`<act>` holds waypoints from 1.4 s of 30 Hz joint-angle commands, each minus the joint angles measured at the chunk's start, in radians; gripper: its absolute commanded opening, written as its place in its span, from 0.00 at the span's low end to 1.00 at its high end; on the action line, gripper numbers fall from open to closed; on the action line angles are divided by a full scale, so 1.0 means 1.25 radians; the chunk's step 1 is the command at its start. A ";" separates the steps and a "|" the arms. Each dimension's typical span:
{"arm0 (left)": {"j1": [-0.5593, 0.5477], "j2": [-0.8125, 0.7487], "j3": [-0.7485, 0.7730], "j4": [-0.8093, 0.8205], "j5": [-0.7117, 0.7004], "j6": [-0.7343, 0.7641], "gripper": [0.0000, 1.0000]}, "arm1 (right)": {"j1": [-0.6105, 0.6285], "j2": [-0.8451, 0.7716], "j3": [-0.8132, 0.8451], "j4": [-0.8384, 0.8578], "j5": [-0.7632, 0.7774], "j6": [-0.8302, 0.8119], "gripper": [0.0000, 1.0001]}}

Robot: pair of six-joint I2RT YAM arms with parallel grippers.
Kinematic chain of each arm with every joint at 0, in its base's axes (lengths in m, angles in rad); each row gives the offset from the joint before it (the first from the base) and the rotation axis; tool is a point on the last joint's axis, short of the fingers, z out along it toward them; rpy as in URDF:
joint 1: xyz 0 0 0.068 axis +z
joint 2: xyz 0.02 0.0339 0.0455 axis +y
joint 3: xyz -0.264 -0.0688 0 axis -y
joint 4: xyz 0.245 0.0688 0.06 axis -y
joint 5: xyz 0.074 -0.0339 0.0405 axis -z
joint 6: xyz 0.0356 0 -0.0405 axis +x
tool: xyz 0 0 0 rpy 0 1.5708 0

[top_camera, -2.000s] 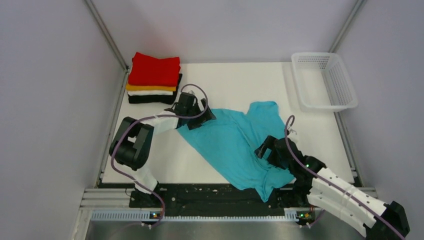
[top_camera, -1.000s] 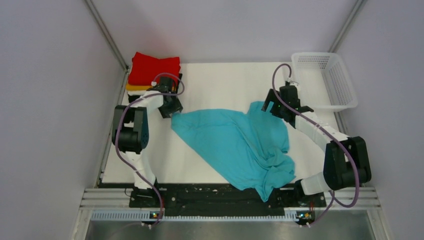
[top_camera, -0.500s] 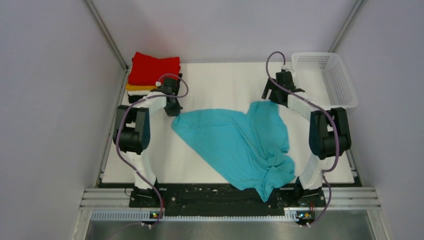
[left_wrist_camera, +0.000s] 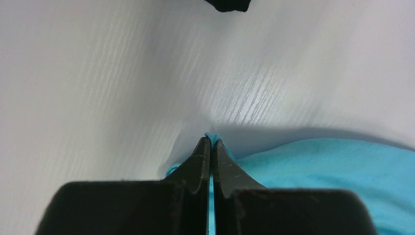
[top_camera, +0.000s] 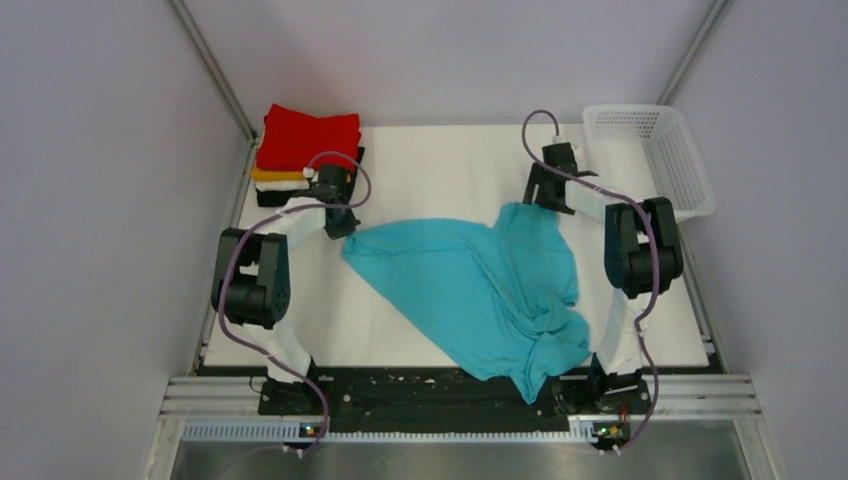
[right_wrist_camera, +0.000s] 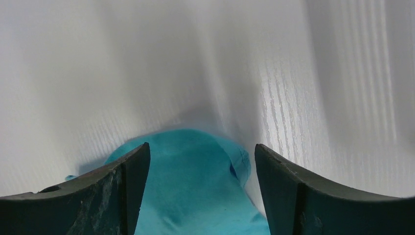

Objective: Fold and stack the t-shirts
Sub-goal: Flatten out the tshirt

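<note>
A turquoise-blue t-shirt (top_camera: 480,285) lies crumpled across the middle of the table, bunched at its near right end. My left gripper (top_camera: 343,230) is shut on the shirt's far-left corner; in the left wrist view (left_wrist_camera: 211,144) a sliver of turquoise cloth (left_wrist_camera: 313,166) shows pinched between the black fingertips. My right gripper (top_camera: 535,203) stands open over the shirt's far-right corner, and in the right wrist view (right_wrist_camera: 201,152) the cloth (right_wrist_camera: 191,186) lies between the spread fingers, untouched by them. A folded stack with a red t-shirt (top_camera: 308,138) on top of orange, white and black ones sits at the far left.
A white mesh basket (top_camera: 648,160) stands at the far right corner. Metal frame posts and pale walls close in both sides. The black rail (top_camera: 440,390) with the arm bases runs along the near edge.
The left gripper has shut on the shirt's far-left corner. The right arm swung from near its base out to the shirt's far-right corner, and its jaws have narrowed a little.
</note>
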 commanded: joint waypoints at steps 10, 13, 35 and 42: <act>0.000 -0.087 -0.049 0.129 0.051 -0.028 0.00 | -0.004 0.017 -0.024 0.015 -0.045 -0.017 0.33; 0.001 -0.091 -0.035 0.111 0.030 -0.024 0.00 | -0.004 0.010 -0.021 0.027 -0.055 -0.022 0.01; 0.000 -0.729 0.122 0.038 -0.023 0.070 0.00 | -0.005 -0.690 0.187 -0.122 -0.170 -0.152 0.00; 0.000 -0.820 0.335 -0.058 0.009 0.101 0.00 | -0.004 -0.766 0.432 -0.224 -0.309 -0.153 0.00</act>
